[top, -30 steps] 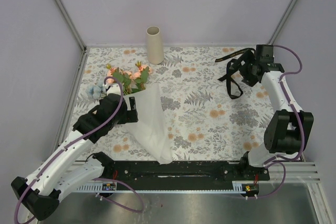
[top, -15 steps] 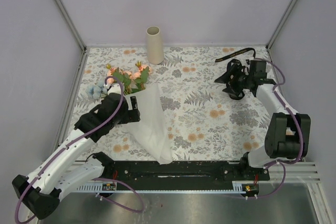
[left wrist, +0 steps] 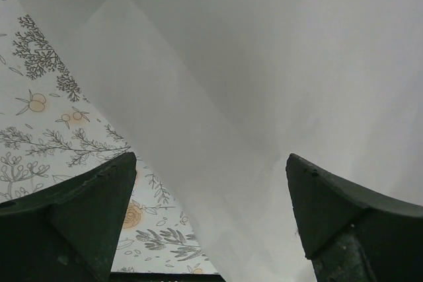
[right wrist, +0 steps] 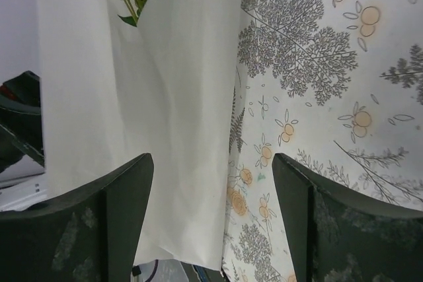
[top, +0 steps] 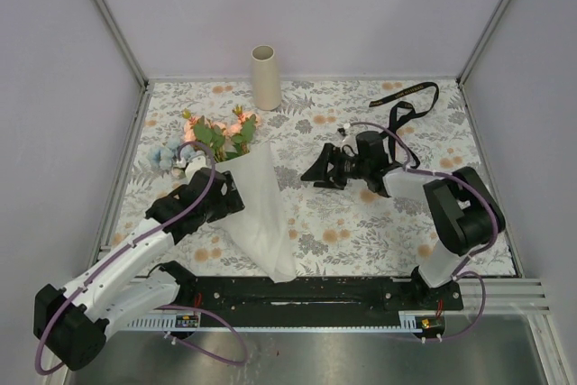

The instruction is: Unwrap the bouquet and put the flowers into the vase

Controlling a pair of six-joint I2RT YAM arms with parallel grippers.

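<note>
Swung in from the far right to mid-table, thin black ribbon (top: 404,96) left lying back there: right gripper (top: 317,172), jaws spread, holding nothing. Left gripper (top: 230,192) spread wide against the white paper-cone bouquet (top: 261,214) of peach and pale-blue flowers, lying left. Plain beige cylinder vase (top: 265,77) upright at far centre.

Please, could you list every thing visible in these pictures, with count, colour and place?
vase: one, beige, upright at the far edge.
flowers: one bunch, peach-pink and pale-blue, far left, stems in the paper wrap.
paper wrap: one, white, lying left of centre.
ribbon: one, black, loose at the far right.
table cover: one, grey and orange floral print, under everything.
left gripper: one, dark, open, at the paper wrap.
right gripper: one, dark, open, mid-table, facing the paper wrap.
</note>
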